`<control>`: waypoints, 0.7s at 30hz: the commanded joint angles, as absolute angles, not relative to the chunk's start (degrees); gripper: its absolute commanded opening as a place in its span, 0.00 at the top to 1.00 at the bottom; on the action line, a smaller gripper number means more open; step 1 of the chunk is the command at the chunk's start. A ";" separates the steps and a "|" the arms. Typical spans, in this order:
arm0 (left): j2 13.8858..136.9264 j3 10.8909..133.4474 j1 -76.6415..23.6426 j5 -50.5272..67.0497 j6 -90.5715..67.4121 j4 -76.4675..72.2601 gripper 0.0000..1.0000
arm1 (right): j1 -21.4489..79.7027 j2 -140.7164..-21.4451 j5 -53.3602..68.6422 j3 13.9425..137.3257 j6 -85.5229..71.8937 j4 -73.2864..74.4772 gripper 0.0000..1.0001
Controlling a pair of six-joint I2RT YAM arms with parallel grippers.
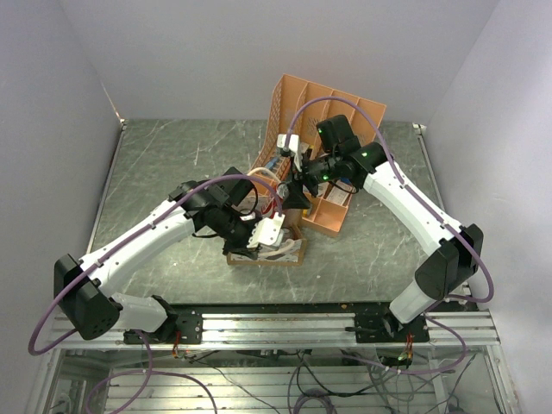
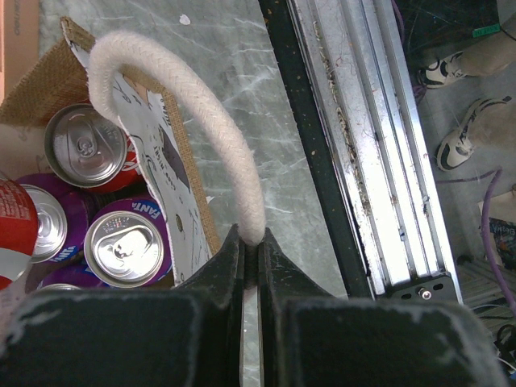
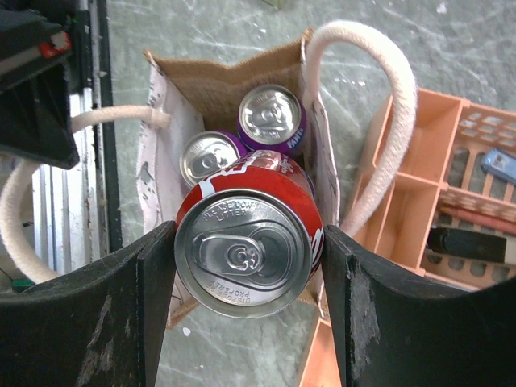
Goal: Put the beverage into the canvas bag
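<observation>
The canvas bag (image 1: 274, 252) stands open mid-table, next to the orange rack. My left gripper (image 1: 269, 231) is shut on its near white rope handle (image 2: 161, 72), pinched between the fingertips (image 2: 251, 242). My right gripper (image 1: 297, 194) is shut on a red beverage can (image 3: 246, 242), top towards the camera, held tilted just over the bag's mouth (image 3: 214, 76). Inside the bag are purple Fanta cans (image 3: 272, 115) and a red-sided can (image 3: 208, 157). The left wrist view shows the purple Fanta cans (image 2: 125, 247), a red-sided can (image 2: 83, 145) and the held red can's side (image 2: 12, 226).
The orange slotted file rack (image 1: 332, 112) stands right beside the bag's far side, holding small items (image 3: 500, 165). The bag's far handle (image 3: 387, 105) arches towards it. The aluminium rail (image 2: 363, 145) runs along the table's near edge. Grey walls enclose the table.
</observation>
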State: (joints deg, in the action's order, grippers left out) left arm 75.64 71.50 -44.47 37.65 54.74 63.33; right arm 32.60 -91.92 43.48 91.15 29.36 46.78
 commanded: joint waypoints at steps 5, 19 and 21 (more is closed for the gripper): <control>75.45 71.10 -44.74 39.83 56.85 62.78 0.93 | 32.59 -88.46 35.48 90.99 32.56 48.09 1.00; 75.43 68.97 -44.76 37.31 58.27 61.79 0.93 | 32.59 -85.24 26.15 91.78 34.53 54.24 1.00; 75.60 68.80 -44.76 37.09 58.12 61.50 0.93 | 32.61 -86.00 25.74 92.46 34.64 55.29 1.00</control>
State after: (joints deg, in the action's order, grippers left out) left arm 75.66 69.76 -44.47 37.52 56.64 62.43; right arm 32.64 -87.70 28.58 90.37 33.58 55.09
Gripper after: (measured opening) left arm 0.104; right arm 0.652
